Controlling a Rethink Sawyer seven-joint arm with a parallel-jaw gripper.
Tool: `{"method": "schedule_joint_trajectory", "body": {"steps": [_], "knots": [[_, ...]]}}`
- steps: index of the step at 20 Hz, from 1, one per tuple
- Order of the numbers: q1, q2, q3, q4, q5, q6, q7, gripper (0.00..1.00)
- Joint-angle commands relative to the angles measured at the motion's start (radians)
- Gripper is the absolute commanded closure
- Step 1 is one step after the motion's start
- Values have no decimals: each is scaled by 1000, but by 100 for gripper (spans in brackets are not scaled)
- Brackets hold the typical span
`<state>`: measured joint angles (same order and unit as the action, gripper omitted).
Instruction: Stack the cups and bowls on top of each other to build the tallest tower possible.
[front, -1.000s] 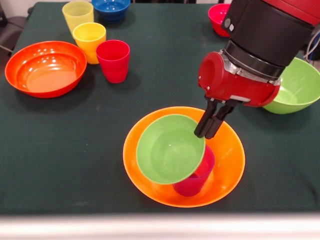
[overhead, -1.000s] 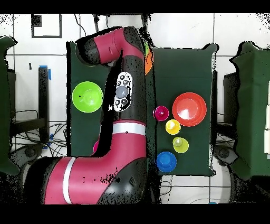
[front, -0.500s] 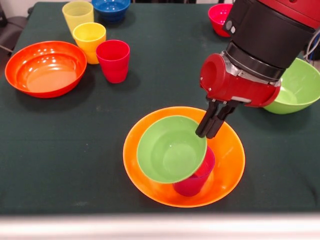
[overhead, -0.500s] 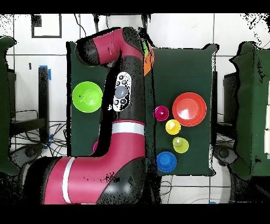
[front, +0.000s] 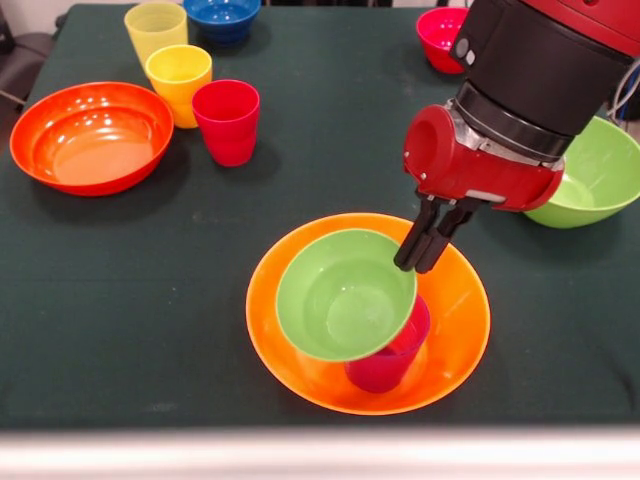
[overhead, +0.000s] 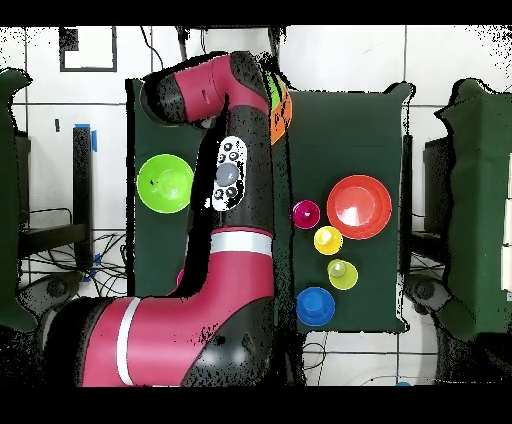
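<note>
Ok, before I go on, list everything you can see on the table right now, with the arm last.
large yellow-orange bowl: one, front middle, holds the stack.
cup in the stack: one, looks red-pink, inside the large bowl under the small green bowl.
small green bowl: one, tilted on that cup, its rim at the gripper.
orange-red bowl: one, wide and shallow, left side.
red-pink cup: one, upright, right of the orange-red bowl.
yellow-orange cup: one, behind the red-pink cup.
pale yellow cup: one, far left.
blue bowl: one, far edge.
small red-pink bowl: one, far right, partly behind the arm.
large green bowl: one, right edge.
gripper: one, black, shut on the small green bowl's rim.
</note>
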<state>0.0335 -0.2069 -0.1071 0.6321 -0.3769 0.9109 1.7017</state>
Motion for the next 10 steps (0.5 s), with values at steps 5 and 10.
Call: {"method": "schedule_joint_trajectory", "body": {"steps": [5, 10], "knots": [[25, 14, 52, 76, -5, 112, -78, 100], [31, 20, 52, 69, -3, 118, -67, 100]]}}
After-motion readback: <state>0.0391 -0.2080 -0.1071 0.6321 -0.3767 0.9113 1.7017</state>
